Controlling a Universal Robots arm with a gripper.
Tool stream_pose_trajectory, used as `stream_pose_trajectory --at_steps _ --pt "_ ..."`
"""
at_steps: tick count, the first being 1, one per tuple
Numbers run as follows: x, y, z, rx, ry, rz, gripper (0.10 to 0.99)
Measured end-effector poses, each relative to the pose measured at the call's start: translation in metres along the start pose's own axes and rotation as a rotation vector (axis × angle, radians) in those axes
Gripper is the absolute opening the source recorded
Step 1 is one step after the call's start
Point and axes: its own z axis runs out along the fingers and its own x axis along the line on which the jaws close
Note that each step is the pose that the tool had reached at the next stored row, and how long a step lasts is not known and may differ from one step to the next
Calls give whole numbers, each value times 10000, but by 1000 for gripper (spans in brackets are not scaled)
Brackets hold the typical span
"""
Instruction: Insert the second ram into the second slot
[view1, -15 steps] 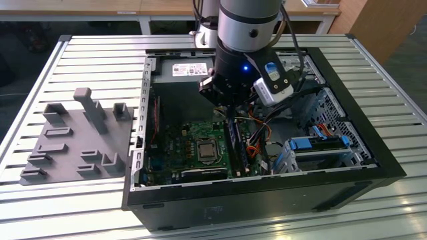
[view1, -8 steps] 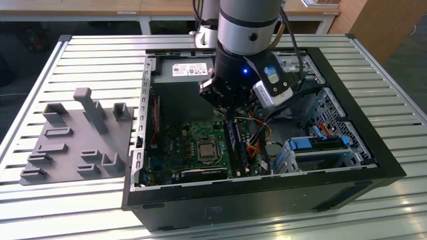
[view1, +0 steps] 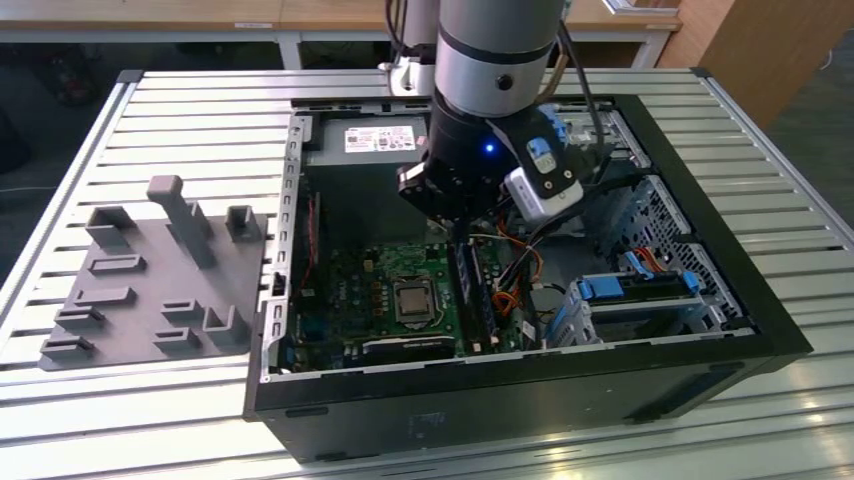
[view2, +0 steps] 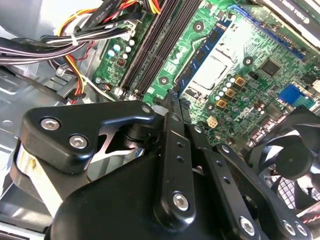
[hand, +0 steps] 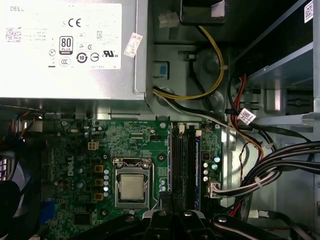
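Note:
The second ram (hand: 170, 160), a thin blue stick, is held on edge by my gripper above the board, not yet in a slot. In the second wrist view the ram (view2: 202, 52) runs away from my fingertips beside the empty black slots (view2: 150, 45). My gripper (view2: 172, 97) is shut, its tips holding the near end of the stick. In the exterior view the gripper (view1: 461, 232) reaches down into the open computer case, over the slot bank (view1: 475, 295) on the green motherboard (view1: 347, 300).
A silver power supply (hand: 65, 45) sits beyond the board. Cable bundles (hand: 280, 165) run beside the slots. A black fan (view2: 295, 150) is near the board's edge. Blue drive brackets (view1: 641, 290) sit at the exterior view's right, a grey fixture (view1: 147, 270) on the slatted table at its left.

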Motion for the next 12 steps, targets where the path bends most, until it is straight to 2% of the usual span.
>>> stream_pose_trajectory --at_steps 9,12 --pt "-26 0 149 0 0 -12 114" --pt "-43 2 172 0 0 -12 114"
